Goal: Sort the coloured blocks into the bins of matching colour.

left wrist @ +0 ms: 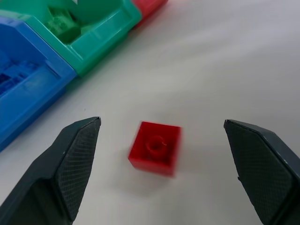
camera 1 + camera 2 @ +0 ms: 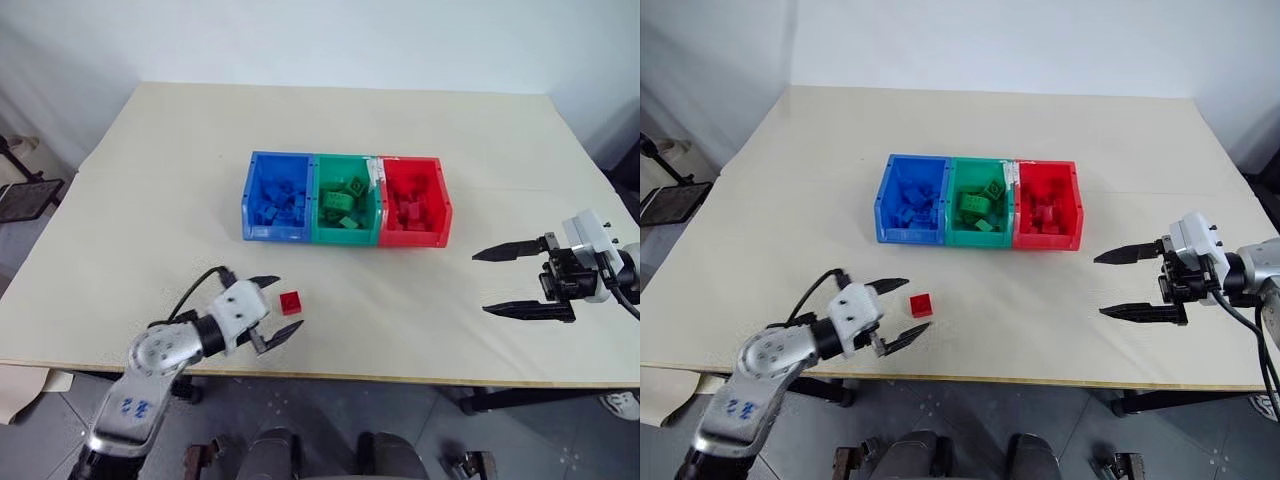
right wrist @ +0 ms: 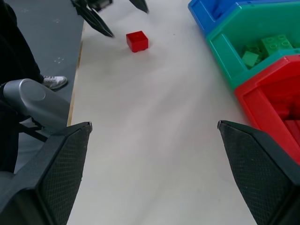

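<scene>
Centrally on the pale table (image 2: 150,180) sit three joined bins in a row: the blue bin (image 2: 262,232) on the robot's left, the green bin (image 2: 345,237) in the middle and the red bin (image 2: 445,205) on the right. Each one already holds a heap of studded bricks of its own colour: blue bricks (image 2: 279,203) in the blue one, green bricks (image 2: 344,200) in the green one, red bricks (image 2: 410,210) in the red one; how many lie in each cannot be counted.

One small red block (image 2: 290,302) lies loose on the table, well in front of the blue bin and near the table's front edge. It lies upside down, its hollow underside with a single round tube facing up, as the left wrist view shows.

Around it stands the left gripper (image 2: 272,310), its two black fingers spread wide, one on each side of the block and touching neither face; nothing is gripped.

Off to the right of the red bin hangs the right gripper (image 2: 505,280), pointing toward the bins, fingers likewise wide apart and empty, above bare table
</scene>
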### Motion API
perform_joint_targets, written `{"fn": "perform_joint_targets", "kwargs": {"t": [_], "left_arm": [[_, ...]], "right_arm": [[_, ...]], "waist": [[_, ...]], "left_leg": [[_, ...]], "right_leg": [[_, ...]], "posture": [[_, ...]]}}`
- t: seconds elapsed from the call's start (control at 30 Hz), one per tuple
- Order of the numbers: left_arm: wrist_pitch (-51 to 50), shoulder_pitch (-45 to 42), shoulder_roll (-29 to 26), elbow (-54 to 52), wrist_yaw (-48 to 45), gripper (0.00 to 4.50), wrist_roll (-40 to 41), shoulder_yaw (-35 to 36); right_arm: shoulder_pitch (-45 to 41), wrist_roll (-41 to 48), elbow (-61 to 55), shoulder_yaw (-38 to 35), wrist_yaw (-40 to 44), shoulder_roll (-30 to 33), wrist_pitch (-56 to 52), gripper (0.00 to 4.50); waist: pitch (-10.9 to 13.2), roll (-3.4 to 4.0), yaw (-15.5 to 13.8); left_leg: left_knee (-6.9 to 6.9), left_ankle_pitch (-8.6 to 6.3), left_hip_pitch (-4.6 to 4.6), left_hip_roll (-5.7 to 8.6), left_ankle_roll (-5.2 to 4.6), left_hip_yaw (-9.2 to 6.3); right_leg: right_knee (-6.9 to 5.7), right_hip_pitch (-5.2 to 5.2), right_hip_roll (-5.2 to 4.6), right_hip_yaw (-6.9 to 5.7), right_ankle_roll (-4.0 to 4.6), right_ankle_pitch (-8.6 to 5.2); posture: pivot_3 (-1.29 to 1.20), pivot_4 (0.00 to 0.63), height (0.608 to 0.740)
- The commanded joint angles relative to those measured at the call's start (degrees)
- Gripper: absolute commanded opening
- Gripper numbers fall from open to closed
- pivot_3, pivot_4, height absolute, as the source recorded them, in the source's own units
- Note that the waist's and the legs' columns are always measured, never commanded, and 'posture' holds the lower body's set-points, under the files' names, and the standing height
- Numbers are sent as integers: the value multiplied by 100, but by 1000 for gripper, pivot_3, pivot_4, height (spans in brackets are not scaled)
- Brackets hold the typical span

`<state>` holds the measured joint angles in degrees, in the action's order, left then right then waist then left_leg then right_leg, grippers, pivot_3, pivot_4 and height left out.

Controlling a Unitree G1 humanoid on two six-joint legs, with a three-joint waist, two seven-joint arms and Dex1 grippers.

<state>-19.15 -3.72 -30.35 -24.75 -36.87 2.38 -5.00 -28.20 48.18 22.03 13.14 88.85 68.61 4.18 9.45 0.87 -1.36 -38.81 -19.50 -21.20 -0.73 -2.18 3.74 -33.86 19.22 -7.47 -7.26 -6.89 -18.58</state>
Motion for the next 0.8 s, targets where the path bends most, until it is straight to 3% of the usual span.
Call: {"fn": "perform_joint_targets", "kwargs": {"t": [0.03,0.3,0.4,0.67,0.8], "left_arm": [[-272,-339,92,338,246,4484,-432,-433],[-562,-500,-35,654,170,4484,-677,-845],[-852,-494,22,624,268,3889,-611,-816],[-1406,-174,47,128,35,1502,65,-584],[-1582,-274,262,18,231,1500,211,-538]], "right_arm": [[62,-23,-91,-310,365,72,-52,4500],[197,-94,-206,-560,365,57,-162,4500],[252,-120,-251,-637,365,56,-201,4500],[276,-198,-282,-749,365,16,-274,4500],[268,-175,-288,-759,365,2,-305,4500]], "waist": [[0,0,-1],[0,1,-8],[-1,1,-7],[-1,1,19],[-1,2,15]], "left_leg": [[2,0,2,0,0,0],[-4,0,3,-2,0,-5],[-4,0,5,-2,0,-10],[-4,-1,11,-8,3,-17],[-4,-1,10,-8,3,-16]], "right_leg": [[-1,0,0,-4,0,0],[2,-9,-4,-10,0,0],[4,-14,-5,-10,0,0],[12,-23,-3,-10,0,0],[13,-23,-3,-10,0,0]], "posture": [[0,150,740],[0,150,740],[0,150,740],[0,150,740],[0,150,740]]}}
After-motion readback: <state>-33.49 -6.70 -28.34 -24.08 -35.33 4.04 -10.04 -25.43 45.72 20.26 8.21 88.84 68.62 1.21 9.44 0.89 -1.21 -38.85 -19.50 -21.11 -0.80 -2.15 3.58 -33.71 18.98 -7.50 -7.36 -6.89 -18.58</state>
